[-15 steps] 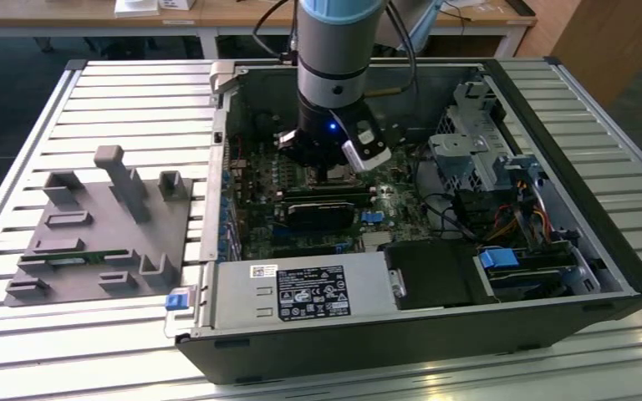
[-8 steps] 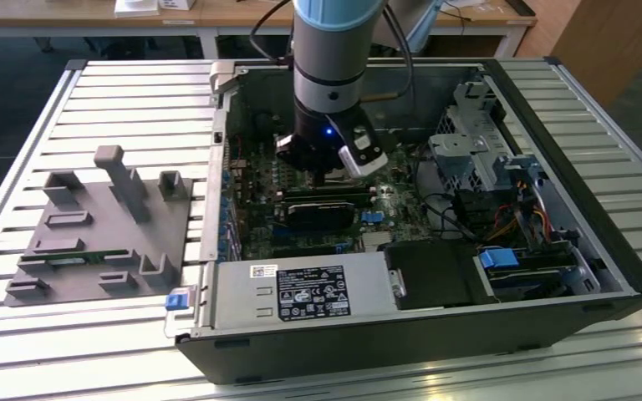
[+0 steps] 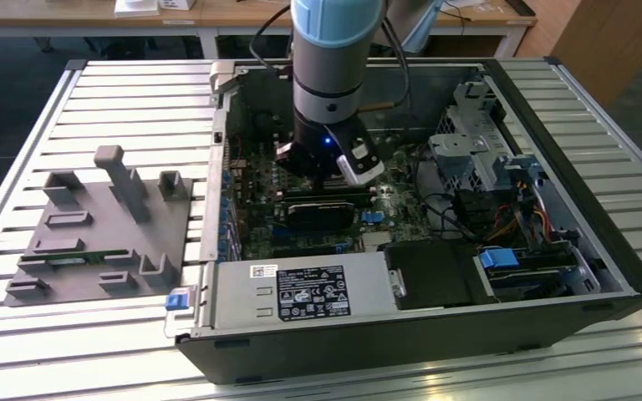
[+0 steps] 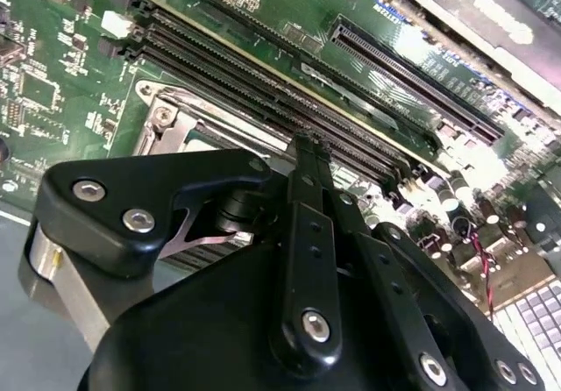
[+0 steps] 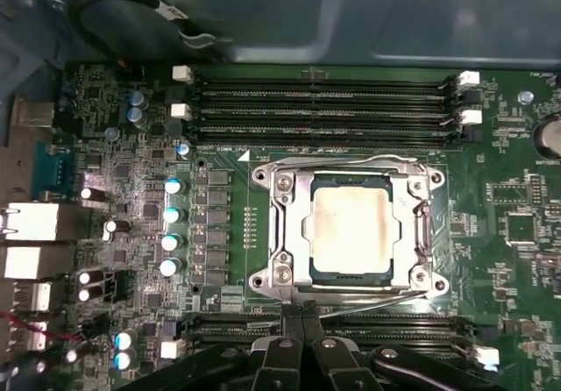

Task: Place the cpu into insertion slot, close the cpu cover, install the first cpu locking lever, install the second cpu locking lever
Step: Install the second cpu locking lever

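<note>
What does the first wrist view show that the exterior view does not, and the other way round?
First wrist view alone: the cpu lying in its slot with the cpu cover closed around it, a thin lever along one side, and the memory slots. Exterior view alone: the open computer case, the grey fixture on the table and the power supply. Both share the green motherboard and the gripper.

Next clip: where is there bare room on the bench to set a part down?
Free: the slatted table behind the grey fixture tray, and the strip right of the computer case in the exterior view. Crowded: inside the case, where the gripper sits beside the cpu.
</note>
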Motion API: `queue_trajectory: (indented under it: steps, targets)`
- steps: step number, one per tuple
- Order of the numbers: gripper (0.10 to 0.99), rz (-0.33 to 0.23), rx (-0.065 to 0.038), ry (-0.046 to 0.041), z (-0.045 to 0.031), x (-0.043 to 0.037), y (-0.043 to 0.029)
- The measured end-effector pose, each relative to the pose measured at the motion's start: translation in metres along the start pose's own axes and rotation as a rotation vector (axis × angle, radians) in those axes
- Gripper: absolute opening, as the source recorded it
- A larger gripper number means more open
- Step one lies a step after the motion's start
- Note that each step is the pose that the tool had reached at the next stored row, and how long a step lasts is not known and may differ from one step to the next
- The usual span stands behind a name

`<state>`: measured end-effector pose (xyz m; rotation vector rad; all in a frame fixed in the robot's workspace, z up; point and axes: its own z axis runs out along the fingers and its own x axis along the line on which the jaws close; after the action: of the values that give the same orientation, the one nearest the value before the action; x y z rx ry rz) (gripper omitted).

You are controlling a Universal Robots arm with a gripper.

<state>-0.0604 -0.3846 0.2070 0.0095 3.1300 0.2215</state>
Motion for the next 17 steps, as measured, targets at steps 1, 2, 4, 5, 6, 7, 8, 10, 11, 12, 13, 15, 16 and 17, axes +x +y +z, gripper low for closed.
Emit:
queue_trajectory:
  steps: [1,2,4,5,6,7,8,10,11,12,13,15,16,17]
  targets:
    - [0.106,0.0,-0.001,0.0,0.0005,0.0007,-0.0001]
    - [0.106,0.0,-0.002,0.0003,0.0005,0.0014,-0.0005]
    - [0.106,0.0,-0.009,-0.0001,0.0004,0.0027,-0.0025]
    - [0.106,0.0,-0.012,-0.0002,0.0002,0.0035,-0.0038]
    - [0.106,0.0,-0.015,-0.0005,0.0001,0.0042,-0.0048]
    - [0.106,0.0,-0.018,-0.0009,0.0,0.0049,-0.0055]
    - [0.106,-0.001,-0.044,-0.0046,0.0004,0.0096,-0.0072]
    - [0.106,-0.001,-0.055,-0.0067,0.0016,0.0116,-0.0075]
    - [0.106,-0.001,-0.058,-0.0079,0.0023,0.0127,-0.0077]
    - [0.106,-0.001,-0.062,-0.0091,0.0031,0.014,-0.0079]
    - [0.106,-0.002,-0.065,-0.01,0.0039,0.015,-0.0081]
    - [0.106,-0.002,-0.07,-0.0118,0.0057,0.0167,-0.0084]
    - [0.106,-0.002,-0.073,-0.0125,0.0064,0.0174,-0.0085]
    - [0.106,-0.002,-0.076,-0.0131,0.0072,0.0179,-0.0086]
